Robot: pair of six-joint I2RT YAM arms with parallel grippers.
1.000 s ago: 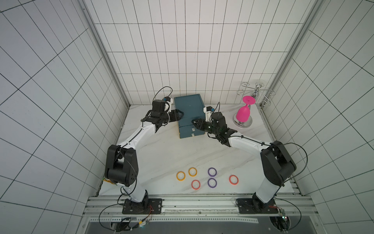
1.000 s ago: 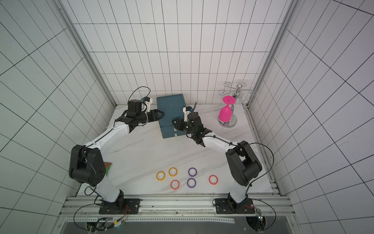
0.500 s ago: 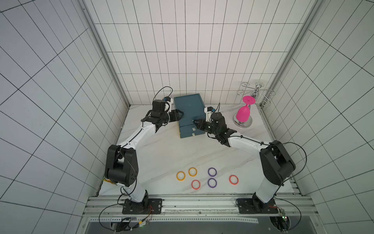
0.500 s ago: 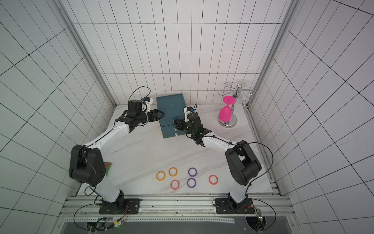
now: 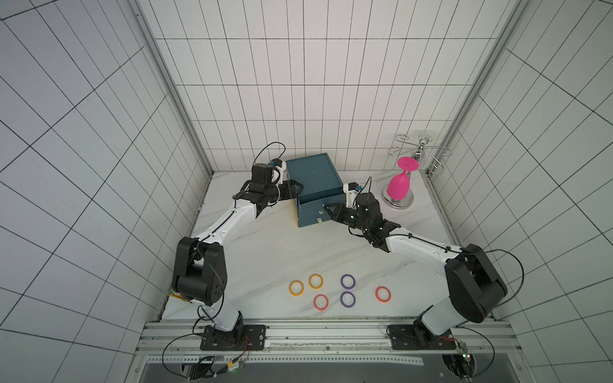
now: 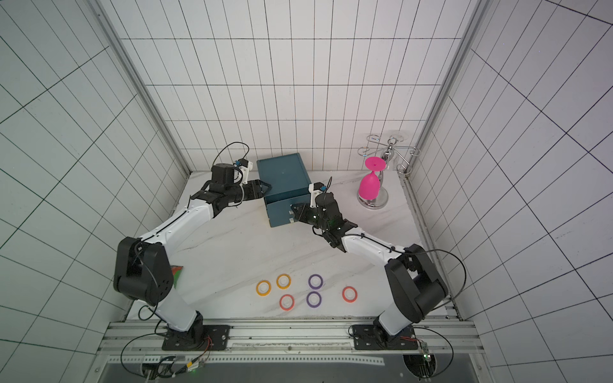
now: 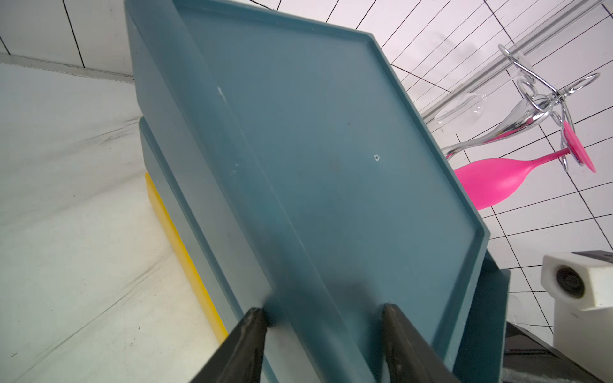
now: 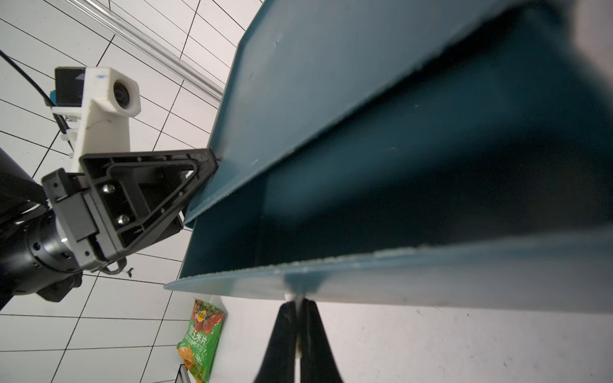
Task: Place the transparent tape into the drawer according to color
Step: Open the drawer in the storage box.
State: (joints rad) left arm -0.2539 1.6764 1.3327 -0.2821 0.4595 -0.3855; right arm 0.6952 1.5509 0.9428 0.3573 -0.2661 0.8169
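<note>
The cabinet (image 5: 313, 175) is found at the back of the table (image 5: 265, 252), in both top views. The left gripper (image 7: 323, 315) is set astride the cabinet's upper side edge: one finger is pressed to the side wall and the other to the top panel, so the cabinet is clamped. The right gripper (image 8: 298, 305) is pressed together on a small white handle tab (image 8: 292, 296) at the front of the top drawer (image 8: 431, 282). This drawer is seen partly pulled out, with its dark interior exposed in the right wrist view.

The tape is recorded well apart from the cabinet, flat on the table near the front edge and untouched by either gripper. Two orange-yellow tape rings (image 5: 296, 287) (image 5: 315, 281) are placed side by side, and two purple tape rings (image 5: 347, 281) (image 5: 347, 299) lie one behind the other. Of the two red tape rings (image 5: 320, 302) (image 5: 382, 294), one is placed on either side of the nearer purple ring.

A pink goblet (image 5: 399, 185) is noted hanging upside down on a chrome rack (image 5: 419, 154) at the back corner.
</note>
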